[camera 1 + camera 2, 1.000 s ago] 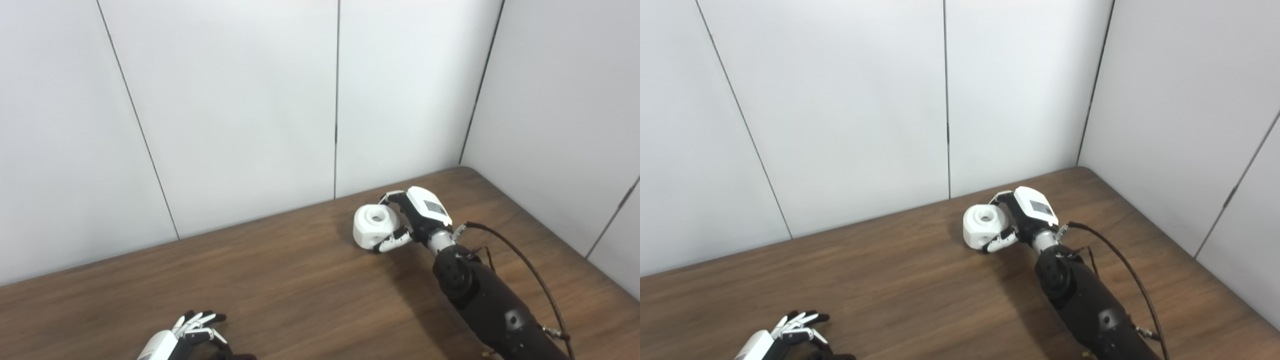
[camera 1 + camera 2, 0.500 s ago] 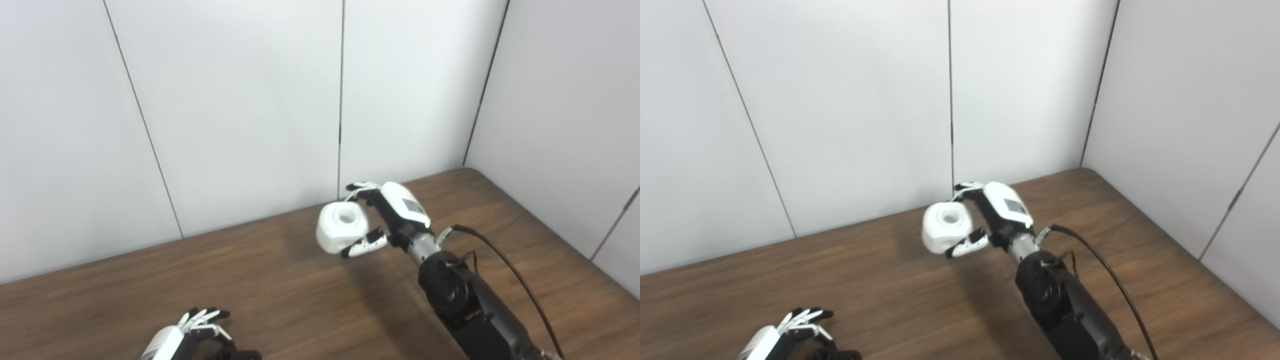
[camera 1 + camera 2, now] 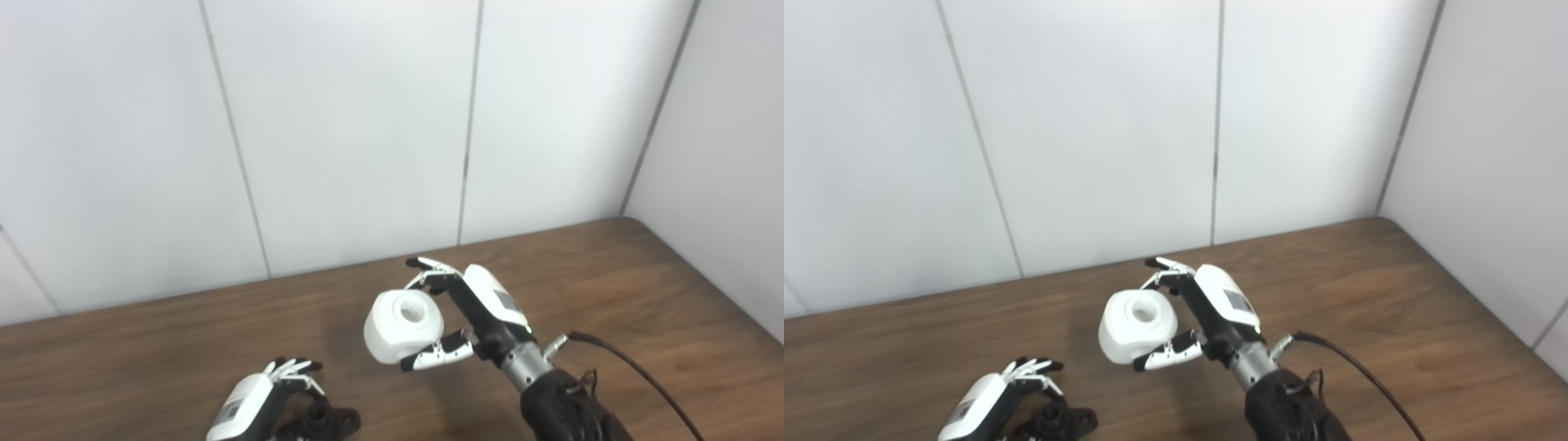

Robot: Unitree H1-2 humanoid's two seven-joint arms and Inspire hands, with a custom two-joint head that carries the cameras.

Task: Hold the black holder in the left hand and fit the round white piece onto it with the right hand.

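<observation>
Since 1 second ago the right hand [image 3: 474, 318] has lifted the round white plastic piece with a hole in its top [image 3: 402, 326] off the brown wooden table [image 3: 612, 288] and carried it leftward, toward the near edge; the camera has also swung, so the whole scene sits differently. Now the white piece hangs clear of the table, its shadow falling on the wood behind it, with the right hand clamped on it: fingers [image 3: 429, 272] curl over its far side and the thumb [image 3: 438, 355] presses under its near side. The hole faces up and toward the camera.

At the near edge, left of centre, the left hand [image 3: 989, 401] lies low over the black plastic holder [image 3: 1056, 422], whose rounded base pokes out to the right of the fingers. The picture's bottom edge cuts off both, and the hand covers most of the holder, so I cannot tell whether the fingers are closed on it or only resting over it. The holder's full shape is hidden. A black cable [image 3: 649, 383] trails from the right wrist toward the table's right edge.
</observation>
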